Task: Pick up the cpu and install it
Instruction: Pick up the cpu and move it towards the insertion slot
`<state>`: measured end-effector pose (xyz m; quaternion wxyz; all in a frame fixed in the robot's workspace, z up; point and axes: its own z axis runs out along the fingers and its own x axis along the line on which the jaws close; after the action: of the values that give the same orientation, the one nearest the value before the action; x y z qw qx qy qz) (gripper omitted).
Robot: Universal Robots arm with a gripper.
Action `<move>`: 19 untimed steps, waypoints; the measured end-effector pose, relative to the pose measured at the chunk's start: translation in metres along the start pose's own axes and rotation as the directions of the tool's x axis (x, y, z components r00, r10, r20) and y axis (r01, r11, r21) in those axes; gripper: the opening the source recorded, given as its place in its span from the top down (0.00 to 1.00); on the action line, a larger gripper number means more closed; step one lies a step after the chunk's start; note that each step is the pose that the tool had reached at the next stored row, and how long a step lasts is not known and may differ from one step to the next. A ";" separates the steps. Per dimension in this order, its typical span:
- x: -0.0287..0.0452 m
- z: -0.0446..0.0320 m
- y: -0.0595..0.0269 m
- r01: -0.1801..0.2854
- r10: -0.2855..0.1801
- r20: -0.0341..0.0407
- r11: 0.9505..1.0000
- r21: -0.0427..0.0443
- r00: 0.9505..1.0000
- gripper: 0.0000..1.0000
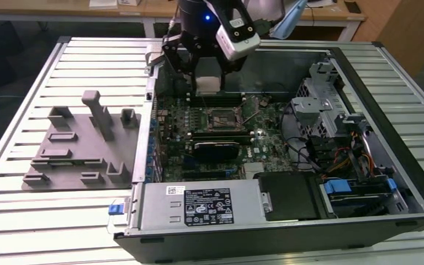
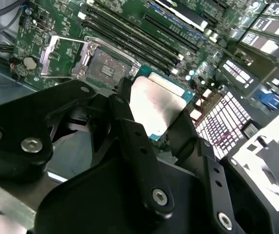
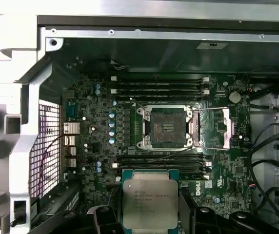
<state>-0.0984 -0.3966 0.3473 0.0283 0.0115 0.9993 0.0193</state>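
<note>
The cpu (image 1: 208, 84) sits pinched in the claw (image 1: 208, 77), its silvery top and paler rim showing between two black fingers (image 2: 129, 141) that press on opposite edges. In both wrist views the chip (image 3: 149, 202) hangs over the green motherboard (image 3: 90, 146), above the long memory slots (image 3: 159, 163) and just beside the socket (image 3: 169, 127), not in it. The socket lies open, its metal cover plate (image 3: 225, 127) swung out to one side with a thin lever along it.

In the exterior view this happens in the upper middle of the frame, inside the open computer case (image 1: 388, 66). A thin black card stands lower on the board. Drive cages and a tangle of cables (image 1: 330, 149) crowd the exterior view's right, and a labelled metal power box (image 1: 197, 207) lies along the case's lower edge. On the slatted desk (image 1: 20, 83), at the exterior view's left, stands the grey plastic fixture (image 1: 79, 149) with its upright blocks, well apart from the claw.

The arm (image 1: 197, 16) comes straight down from the top of the frame, claw pointing at the board, a white camera (image 1: 238, 36) strapped to its wrist.
</note>
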 end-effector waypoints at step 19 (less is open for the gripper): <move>-0.0172 0.0344 -0.0008 0.000 0.000 -0.005 1.000 0.000 1.000 0.45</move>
<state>-0.0793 -0.3965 0.3139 0.0257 0.0116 0.9994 0.0193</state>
